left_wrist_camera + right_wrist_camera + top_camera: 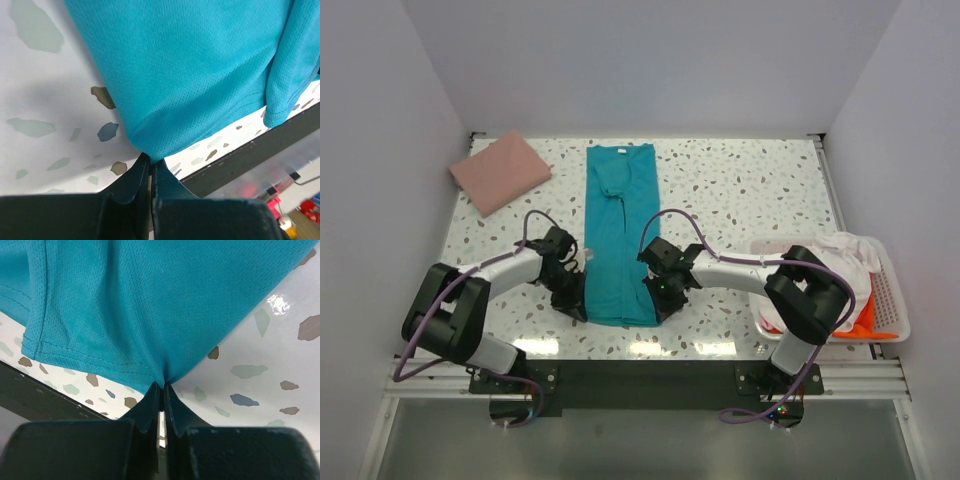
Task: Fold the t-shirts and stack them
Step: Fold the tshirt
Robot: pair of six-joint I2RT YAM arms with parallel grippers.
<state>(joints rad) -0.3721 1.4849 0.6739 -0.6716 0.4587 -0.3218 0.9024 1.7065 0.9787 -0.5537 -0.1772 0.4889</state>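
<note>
Teal shirt [618, 240] lies long and thin on the bench [740, 190]. Left claw [150, 164] pinches its near left corner. Right claw [162, 389] pinches its near right corner.

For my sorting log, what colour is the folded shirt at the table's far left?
The folded t-shirt is dusty pink, clearest in top external view.

Teal t-shirt [620, 230] lengthwise on table [740, 190]
</note>
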